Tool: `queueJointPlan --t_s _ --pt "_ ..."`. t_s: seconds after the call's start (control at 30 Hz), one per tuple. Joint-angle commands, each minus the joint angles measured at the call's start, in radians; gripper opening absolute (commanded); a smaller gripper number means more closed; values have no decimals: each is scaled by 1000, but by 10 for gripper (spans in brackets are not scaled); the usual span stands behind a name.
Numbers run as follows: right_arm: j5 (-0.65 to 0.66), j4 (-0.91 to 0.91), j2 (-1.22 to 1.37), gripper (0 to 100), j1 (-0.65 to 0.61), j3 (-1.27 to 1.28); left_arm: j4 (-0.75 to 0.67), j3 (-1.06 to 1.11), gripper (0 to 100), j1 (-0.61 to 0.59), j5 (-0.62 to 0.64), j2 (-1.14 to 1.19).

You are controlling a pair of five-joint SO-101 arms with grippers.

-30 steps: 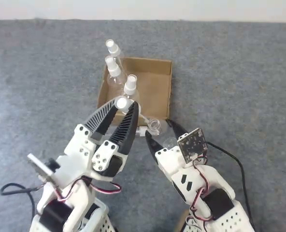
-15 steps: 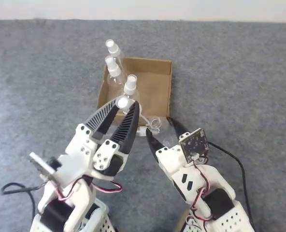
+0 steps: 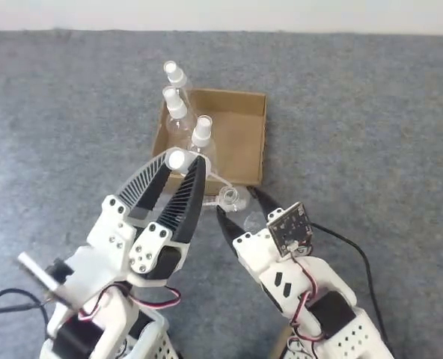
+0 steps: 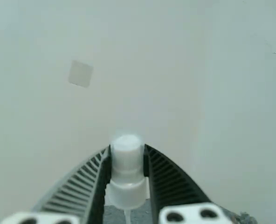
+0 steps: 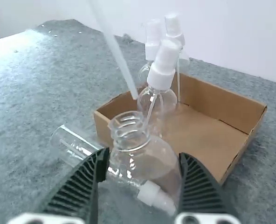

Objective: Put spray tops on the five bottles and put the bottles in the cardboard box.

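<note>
While bottle [image 5: 142,158] stands neck-up, spray top [image 3: 176,159] tube [image 5: 114,51] slants down.

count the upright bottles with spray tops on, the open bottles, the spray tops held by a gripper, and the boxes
bottles with spray tops on: 3
open bottle in the right gripper: 1
spray top in the left gripper: 1
cardboard box: 1
total: 6

A robotics lab or workroom bench: a grey felt mat [image 3: 386,112] covers the table up to a bare white wall [image 3: 281,13], and the white printed right arm [image 3: 322,310] carries exposed wires [image 3: 302,263] and a bare circuit board [image 3: 287,229]
</note>
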Motion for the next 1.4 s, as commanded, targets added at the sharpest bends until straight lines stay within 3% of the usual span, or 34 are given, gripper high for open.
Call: queueJointPlan --t_s 0.0,1.07,1.37 --pt "14 -61 -19 91 -12 -6 8 -53 13 8 -6 2" --pt "6 -54 -19 91 42 -31 44 82 13 48 -63 2" --pt "6 -51 -19 95 42 -31 43 114 13 -29 -64 3"
